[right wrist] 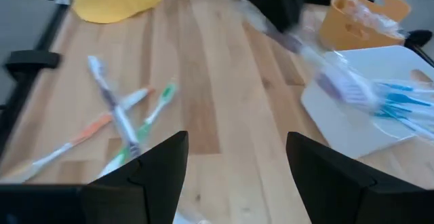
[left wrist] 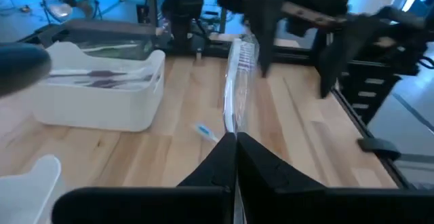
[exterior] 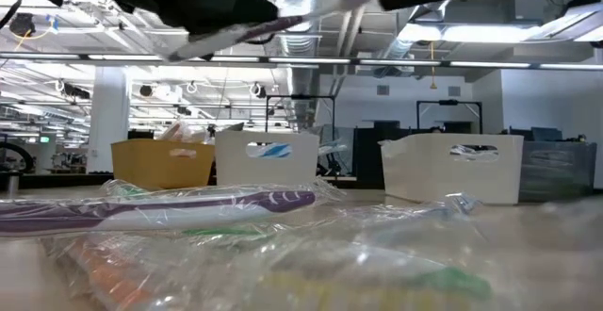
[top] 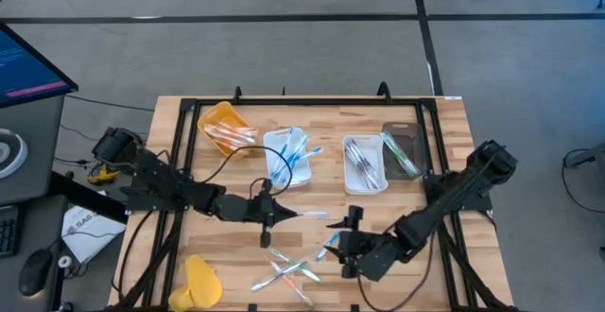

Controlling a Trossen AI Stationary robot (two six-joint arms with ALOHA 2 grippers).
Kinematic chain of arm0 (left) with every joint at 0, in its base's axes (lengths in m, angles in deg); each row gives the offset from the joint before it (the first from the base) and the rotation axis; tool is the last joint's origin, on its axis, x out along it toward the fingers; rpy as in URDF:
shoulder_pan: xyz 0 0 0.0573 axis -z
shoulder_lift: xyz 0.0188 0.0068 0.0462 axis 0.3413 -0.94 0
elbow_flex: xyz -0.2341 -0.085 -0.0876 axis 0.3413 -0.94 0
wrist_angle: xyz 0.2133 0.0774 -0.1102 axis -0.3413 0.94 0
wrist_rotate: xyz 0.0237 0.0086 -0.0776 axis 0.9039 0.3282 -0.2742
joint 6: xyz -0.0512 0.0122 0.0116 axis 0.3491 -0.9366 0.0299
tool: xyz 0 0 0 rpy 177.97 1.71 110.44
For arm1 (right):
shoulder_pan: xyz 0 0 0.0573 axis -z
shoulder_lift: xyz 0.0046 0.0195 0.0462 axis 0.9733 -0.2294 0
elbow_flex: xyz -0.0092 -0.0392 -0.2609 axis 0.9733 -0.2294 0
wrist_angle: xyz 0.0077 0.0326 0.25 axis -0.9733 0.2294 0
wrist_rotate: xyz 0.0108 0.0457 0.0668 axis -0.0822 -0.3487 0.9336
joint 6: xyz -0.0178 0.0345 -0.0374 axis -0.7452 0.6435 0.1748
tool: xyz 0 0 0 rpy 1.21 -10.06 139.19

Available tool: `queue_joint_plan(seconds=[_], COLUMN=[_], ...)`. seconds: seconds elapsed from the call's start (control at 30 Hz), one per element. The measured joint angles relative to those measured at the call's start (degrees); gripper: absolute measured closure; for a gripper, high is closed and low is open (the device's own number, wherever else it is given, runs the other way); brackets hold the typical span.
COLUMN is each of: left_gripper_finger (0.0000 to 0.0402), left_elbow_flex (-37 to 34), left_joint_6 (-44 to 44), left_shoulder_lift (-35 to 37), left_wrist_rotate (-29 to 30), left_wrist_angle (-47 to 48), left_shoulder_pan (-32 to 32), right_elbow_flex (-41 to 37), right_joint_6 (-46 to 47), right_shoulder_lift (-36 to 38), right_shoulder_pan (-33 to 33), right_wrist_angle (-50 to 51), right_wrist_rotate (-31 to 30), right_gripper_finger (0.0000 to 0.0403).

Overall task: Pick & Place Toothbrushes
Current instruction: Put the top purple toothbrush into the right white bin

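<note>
Left tool pinched tight on a wrapped toothbrush, held over mid-desk | right tool spread wide, empty, above the loose toothbrushes at the desk's near edge | progress: trays hold some; you have several left to sort.
</note>
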Motion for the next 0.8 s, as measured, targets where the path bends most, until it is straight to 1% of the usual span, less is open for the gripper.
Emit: queue_joint_plan(seconds=[0.13,0.27,0.43,0.57,0.8], left_gripper_finger=[0.0400,0.0400,0.0400,0.0400,0.0400], left_elbow_flex=[-1.48,-2.81,-5.35,-6.88,-8.66], left_joint_6=[-0.62,-3.57,-5.33,-5.35,-5.16], left_shoulder_lift=[2.11,2.76,2.76,2.76,2.74], left_wrist_rotate=[0.09,0.07,-3.95,-5.90,-6.42], left_wrist_angle=[-1.99,-8.77,-17.70,-21.43,-24.54], left_shoulder_pan=[1.12,2.52,2.65,2.43,2.43], right_elbow_flex=[-0.03,0.00,0.00,0.00,0.00], right_joint_6=[-0.58,-0.53,-1.01,-5.18,-13.78], right_shoulder_lift=[-0.74,-0.66,-0.66,-0.66,-0.66], right_shoulder_pan=[2.52,4.14,4.08,4.09,4.44], right_wrist_angle=[-1.33,-2.78,-4.44,-8.70,-18.35], right_wrist_rotate=[-0.08,-0.06,-0.05,-0.02,-0.04], right_gripper_finger=[0.0159,0.0159,0.0159,0.0159,0.0159])
